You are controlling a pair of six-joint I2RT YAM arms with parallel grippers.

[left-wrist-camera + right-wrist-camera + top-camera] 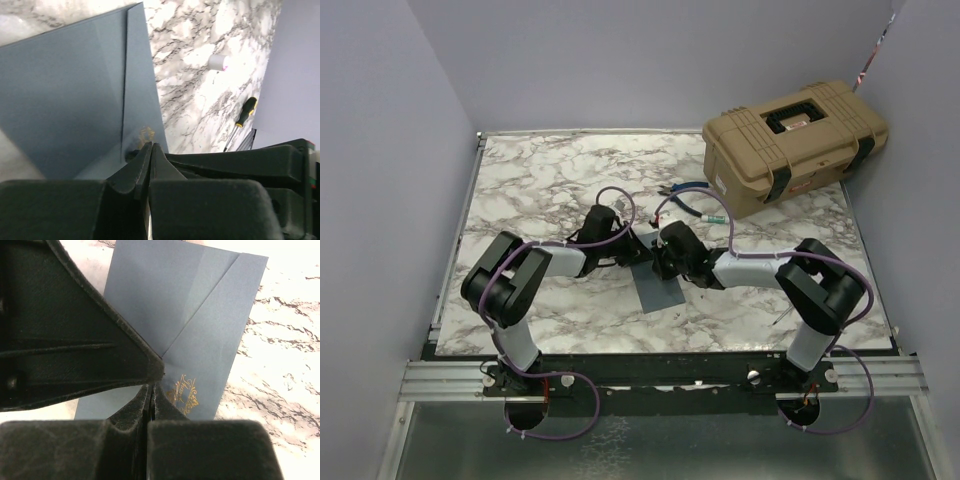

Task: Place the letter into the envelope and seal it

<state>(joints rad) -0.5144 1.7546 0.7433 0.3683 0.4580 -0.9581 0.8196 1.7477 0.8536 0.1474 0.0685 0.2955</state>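
Observation:
The grey-blue envelope [660, 293] lies flat on the marble table between the two arms, its triangular flap folded down. It fills part of the left wrist view [70, 100] and part of the right wrist view [200, 305], where a gold mark [184, 394] sits by the flap's tip. My left gripper [638, 242] is shut, its tips [150, 146] down on the envelope beside the gold mark [146, 134]. My right gripper [660, 262] is shut too, its tips [152, 388] on the envelope at the flap's point, touching the left gripper's fingers [75, 340]. The cream letter is not in view.
A tan hard case [792, 143] stands at the back right. Blue-handled pliers [682, 197] and a marker [716, 217] lie in front of it. A screwdriver [243, 115] and a small white object [218, 62] lie on the table near the right arm.

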